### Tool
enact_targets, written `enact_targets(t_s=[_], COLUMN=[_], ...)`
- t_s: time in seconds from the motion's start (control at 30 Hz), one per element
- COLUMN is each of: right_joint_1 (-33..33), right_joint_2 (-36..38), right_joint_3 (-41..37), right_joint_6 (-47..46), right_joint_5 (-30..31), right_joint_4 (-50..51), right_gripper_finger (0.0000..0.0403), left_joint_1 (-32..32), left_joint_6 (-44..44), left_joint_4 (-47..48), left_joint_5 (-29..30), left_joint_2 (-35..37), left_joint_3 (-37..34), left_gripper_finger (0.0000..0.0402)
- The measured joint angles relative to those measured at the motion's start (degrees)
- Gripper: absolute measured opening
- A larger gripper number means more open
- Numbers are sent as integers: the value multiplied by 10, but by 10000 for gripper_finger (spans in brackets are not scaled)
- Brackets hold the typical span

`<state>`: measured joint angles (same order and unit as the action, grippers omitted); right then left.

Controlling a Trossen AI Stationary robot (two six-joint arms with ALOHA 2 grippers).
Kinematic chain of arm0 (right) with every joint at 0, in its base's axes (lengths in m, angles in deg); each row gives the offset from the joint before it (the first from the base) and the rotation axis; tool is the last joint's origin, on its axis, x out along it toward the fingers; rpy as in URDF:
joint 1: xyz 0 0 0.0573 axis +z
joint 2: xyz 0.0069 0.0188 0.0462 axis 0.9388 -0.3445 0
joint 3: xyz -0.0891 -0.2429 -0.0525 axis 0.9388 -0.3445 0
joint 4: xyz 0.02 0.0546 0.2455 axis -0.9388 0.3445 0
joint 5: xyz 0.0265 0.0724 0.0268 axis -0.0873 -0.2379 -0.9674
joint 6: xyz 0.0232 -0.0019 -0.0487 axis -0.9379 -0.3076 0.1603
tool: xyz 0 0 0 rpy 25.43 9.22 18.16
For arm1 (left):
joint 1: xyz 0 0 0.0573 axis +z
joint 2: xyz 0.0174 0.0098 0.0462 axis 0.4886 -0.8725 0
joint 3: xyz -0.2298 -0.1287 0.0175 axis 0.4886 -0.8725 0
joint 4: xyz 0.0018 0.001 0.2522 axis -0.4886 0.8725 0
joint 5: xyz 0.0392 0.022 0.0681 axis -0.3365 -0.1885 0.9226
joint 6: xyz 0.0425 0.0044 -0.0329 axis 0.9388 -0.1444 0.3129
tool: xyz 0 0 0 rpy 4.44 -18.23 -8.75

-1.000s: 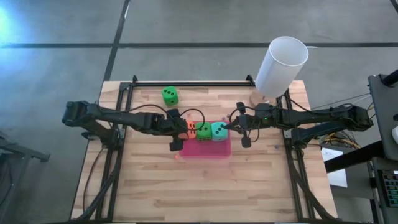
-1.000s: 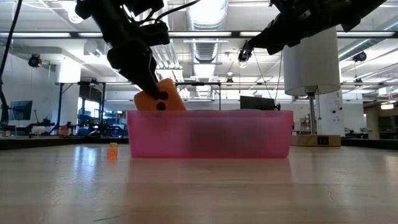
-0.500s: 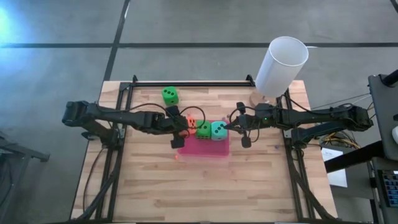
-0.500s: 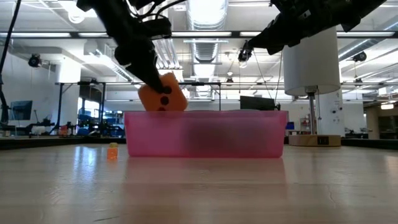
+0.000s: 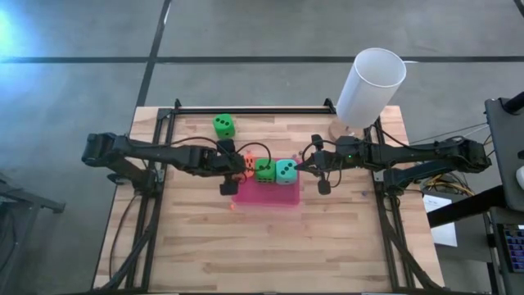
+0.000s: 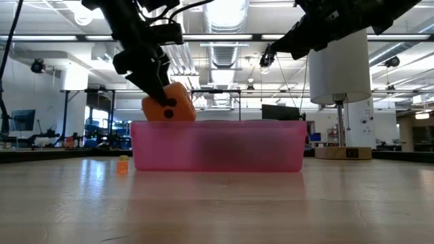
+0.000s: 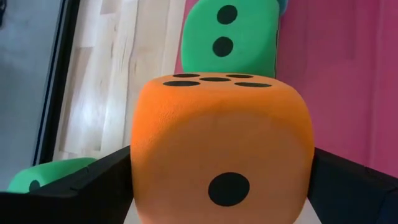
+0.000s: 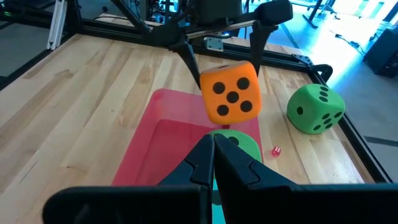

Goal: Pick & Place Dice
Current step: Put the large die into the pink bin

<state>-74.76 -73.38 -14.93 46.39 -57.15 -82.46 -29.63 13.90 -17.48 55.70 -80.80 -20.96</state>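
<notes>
High view – step: left gripper (image 5: 230, 174) carries the orange die (image 5: 246, 164) at the left edge of the pink tray (image 5: 278, 199); a green die (image 5: 264, 170) and the teal die (image 5: 286, 171) sit in a row along the tray's far side; a second green die (image 5: 223, 125) lies well apart, near the table's (image 5: 270, 254) far-left corner.
High view – advice: likely a placing step; best bring the die fully inside the left wall, clear of the green one, and lower before letting go.
High view – right gripper (image 5: 318, 166): waits at the tray's right edge beside the teal die, fingers shut, empty; tall white cylinder (image 5: 369, 87) at the far-right corner.
Low view – height: orange die (image 6: 168, 104) hangs tilted above the tray's (image 6: 217, 145) left rim; whether it touches the rim is unclear.
Left wrist view – grip: fingers spread wide on either side of the orange die (image 7: 222, 153), pressing its flanks; green die (image 7: 229, 37) just beyond on the pink floor.
Right wrist view – check: orange die (image 8: 232, 93), five pips showing, held between the other arm's fingers over the tray's far end; own fingers closed together on nothing.
</notes>
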Motion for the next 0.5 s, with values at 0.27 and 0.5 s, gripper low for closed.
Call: enact_targets(t_s=[0.27, 0.5], right_joint_1=[0, 0], right_joint_2=[0, 0], right_joint_3=[0, 0], right_joint_6=[1, 0], right_joint_5=[0, 0], right_joint_4=[0, 0], right_gripper_finger=[8, 8], left_joint_1=[0, 4], left_joint_6=[-1, -2], left_joint_4=[-9, -24], left_joint_5=[-21, -14], left_joint_2=[-16, -23], left_joint_3=[0, 0], left_gripper_finger=[400, 399])
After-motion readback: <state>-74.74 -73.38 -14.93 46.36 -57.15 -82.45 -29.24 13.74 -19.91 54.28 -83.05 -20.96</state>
